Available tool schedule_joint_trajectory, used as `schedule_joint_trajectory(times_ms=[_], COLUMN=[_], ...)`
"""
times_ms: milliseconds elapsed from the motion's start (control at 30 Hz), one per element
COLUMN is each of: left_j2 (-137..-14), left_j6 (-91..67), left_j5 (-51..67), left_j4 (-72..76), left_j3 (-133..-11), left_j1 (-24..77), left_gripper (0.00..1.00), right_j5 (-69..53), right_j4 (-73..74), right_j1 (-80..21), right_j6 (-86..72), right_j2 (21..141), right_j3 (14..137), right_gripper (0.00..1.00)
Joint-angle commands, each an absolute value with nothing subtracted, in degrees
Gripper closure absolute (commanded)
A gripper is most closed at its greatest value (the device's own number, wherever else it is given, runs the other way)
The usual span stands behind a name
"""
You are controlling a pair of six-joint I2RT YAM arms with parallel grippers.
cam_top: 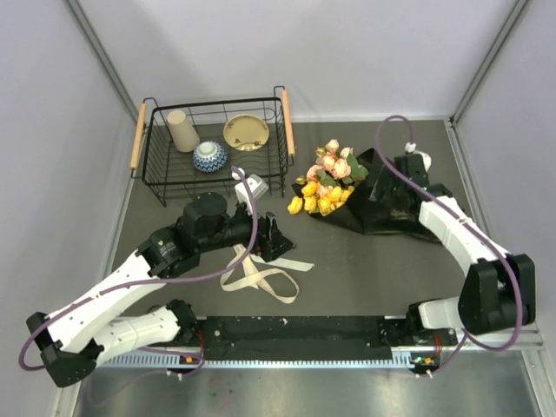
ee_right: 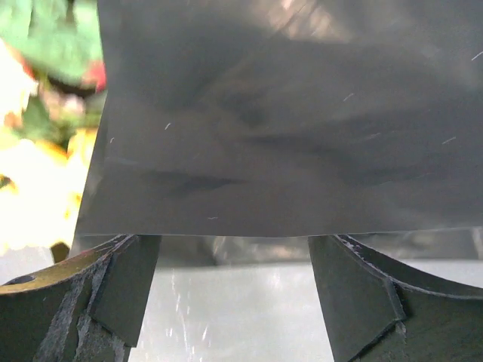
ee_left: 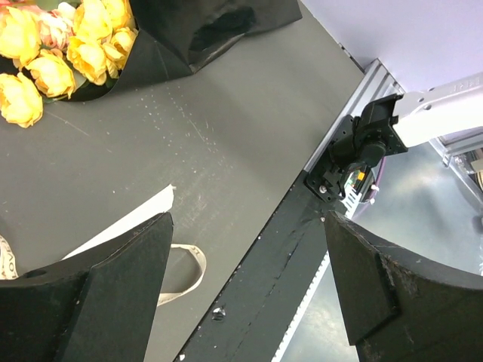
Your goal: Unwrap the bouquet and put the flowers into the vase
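The bouquet (cam_top: 347, 187), wrapped in black paper (cam_top: 391, 208), is laid on the counter (cam_top: 365, 278) right of the wire basket (cam_top: 149, 152). The cream ribbon (cam_top: 261, 276) is laid before the basket. The fingers of the left gripper (ee_left: 247, 226) and right gripper (ee_right: 234, 256) are held apart.

Place: robot lab test cell | Evidence: plain pale walls (cam_top: 304, 52), aluminium frame struts (cam_top: 106, 54) at upper corners, dark matte table (cam_top: 365, 269), left arm (cam_top: 122, 278) and right arm (cam_top: 452, 221) bolted to rail (cam_top: 295, 334) along bottom edge
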State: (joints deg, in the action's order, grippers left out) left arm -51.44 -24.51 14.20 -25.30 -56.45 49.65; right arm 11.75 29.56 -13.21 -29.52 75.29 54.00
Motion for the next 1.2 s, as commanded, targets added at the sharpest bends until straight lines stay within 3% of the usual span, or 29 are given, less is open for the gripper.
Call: schedule_joint_trajectory(times_ms=[0, 133, 300, 400, 567, 667, 1000, 1167], left_j2=[-52.38, -54.84, -57.04, -57.83, -57.57, -58.18, -55.81, -56.25], left_j6=[-25.66, -26.36, -28.56, -28.39, -27.33, -27.60, -28.83, -29.09], left_j5=[14.77, 15.38, 18.63, 18.72, 17.49, 18.63, 20.13, 21.18], left_j4=[-19.69, -18.29, -15.47, -14.94, -15.64, -15.38, -15.21, -14.94], left_j3=[-56.69, -57.39, -57.31, -57.39, -57.48, -57.22, -54.50, -54.32], left_j1=[49.83, 49.83, 49.83, 49.92, 49.83, 49.83, 49.92, 49.92], left_gripper=[0.13, 0.13, 0.14, 0.14, 0.14, 0.14, 0.14, 0.14], right_j5=[10.63, 17.20, 16.96, 18.02, 3.88, -3.60, 8.95, 22.92], right_j4=[15.58, 13.01, 11.51, 19.13, 39.17, 35.36, 47.02, 53.34], right_j1=[-5.90, -0.90, 2.46, 2.46, 2.29, 0.89, -6.14, -10.81], right_j6=[-25.24, -17.59, -12.84, -11.25, -17.02, -19.16, -12.40, -11.25], right_j2=[83.38, 95.95, 106.15, 112.03, 114.44, 110.92, 122.86, 127.87], right_j3=[60.27, 75.27, 88.21, 98.47, 107.58, 101.00, 115.57, 120.58], right_gripper=[0.21, 0.21, 0.21, 0.21, 0.21, 0.21, 0.20, 0.21])
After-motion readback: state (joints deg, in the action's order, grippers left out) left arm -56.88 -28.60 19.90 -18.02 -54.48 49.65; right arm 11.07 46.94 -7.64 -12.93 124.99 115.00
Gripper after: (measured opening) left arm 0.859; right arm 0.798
